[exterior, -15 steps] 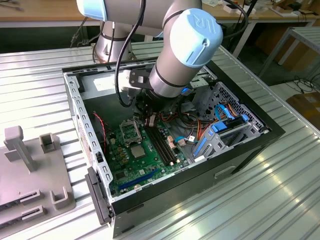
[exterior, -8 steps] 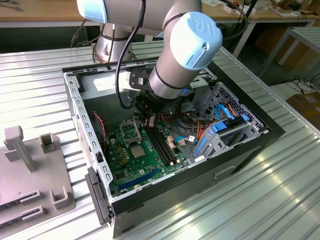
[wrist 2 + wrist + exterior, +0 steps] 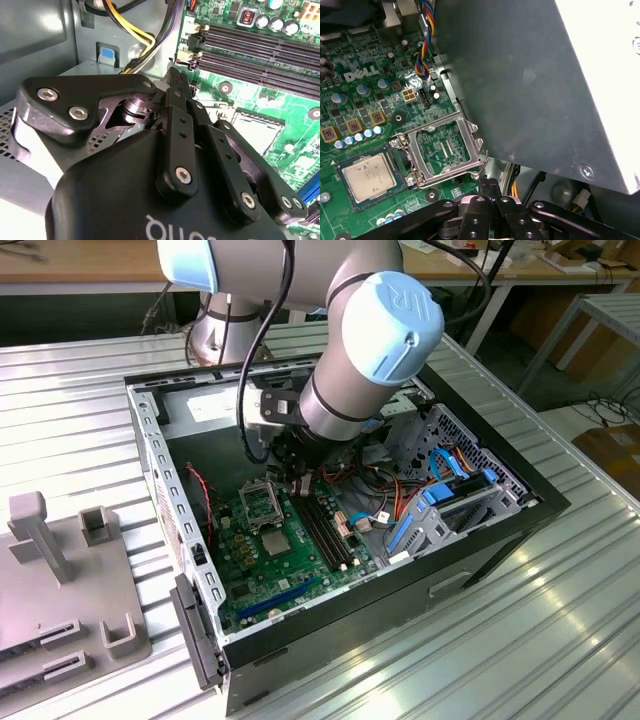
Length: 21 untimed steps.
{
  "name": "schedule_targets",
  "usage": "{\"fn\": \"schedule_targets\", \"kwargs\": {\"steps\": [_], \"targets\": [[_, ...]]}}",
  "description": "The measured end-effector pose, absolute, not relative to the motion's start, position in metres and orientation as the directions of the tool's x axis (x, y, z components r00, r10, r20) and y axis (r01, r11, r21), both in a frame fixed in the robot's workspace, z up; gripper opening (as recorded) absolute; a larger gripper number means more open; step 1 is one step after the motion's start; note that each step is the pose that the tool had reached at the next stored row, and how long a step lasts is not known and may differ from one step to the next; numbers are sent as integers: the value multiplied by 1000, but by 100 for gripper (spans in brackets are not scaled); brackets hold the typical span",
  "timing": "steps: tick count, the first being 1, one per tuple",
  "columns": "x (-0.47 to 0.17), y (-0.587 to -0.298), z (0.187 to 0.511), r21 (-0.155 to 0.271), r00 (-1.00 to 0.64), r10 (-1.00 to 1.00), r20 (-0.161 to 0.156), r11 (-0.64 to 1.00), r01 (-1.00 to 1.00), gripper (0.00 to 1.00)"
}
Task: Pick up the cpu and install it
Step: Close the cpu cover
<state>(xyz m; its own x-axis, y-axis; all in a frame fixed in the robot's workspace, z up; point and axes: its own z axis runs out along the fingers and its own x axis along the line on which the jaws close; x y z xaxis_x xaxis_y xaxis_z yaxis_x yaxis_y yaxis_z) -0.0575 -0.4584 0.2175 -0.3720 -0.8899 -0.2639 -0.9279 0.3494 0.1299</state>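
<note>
Exterior view, read from its left to its right.

- A grey fixture (image 3: 35, 540) is noted on the table (image 3: 560, 640), outside the open case (image 3: 150, 450).
- Inside the case, the motherboard (image 3: 240, 570) lies flat. The cpu (image 3: 276, 541) (image 3: 367, 172) is seen on it, face up in a dark-edged seat. A metal frame (image 3: 470, 135) is swung open just beside it.
- The gripper (image 3: 297, 483) is held low over the board, between the frame and the memory slots (image 3: 325, 530). In both wrist views its fingertips (image 3: 489, 184) (image 3: 173, 75) are pressed together with nothing between them. The tips are near the frame's corner and apart from the cpu.
- The drive cage (image 3: 450, 500) with blue fittings is noted at the far side, clear of the arm.

Judgement: the cpu appears to be already set in its socket, so the pick and place are taken as done. The retention hardware is not yet closed over it. The step in hand is judged to be the securing of the chip, with the closed fingers used as a pusher.

Any move here calls for contact on the frame alone, never on the chip face. Pressure should be kept light so that the seated cpu is not shifted. Clearance must be kept from the case wall close beside the wrist.
</note>
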Motion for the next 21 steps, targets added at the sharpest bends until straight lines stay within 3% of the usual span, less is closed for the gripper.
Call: {"fn": "schedule_targets", "kwargs": {"steps": [21], "targets": [[-63,-456,209,134,-362,-889,-281,337,-932,11]]}}
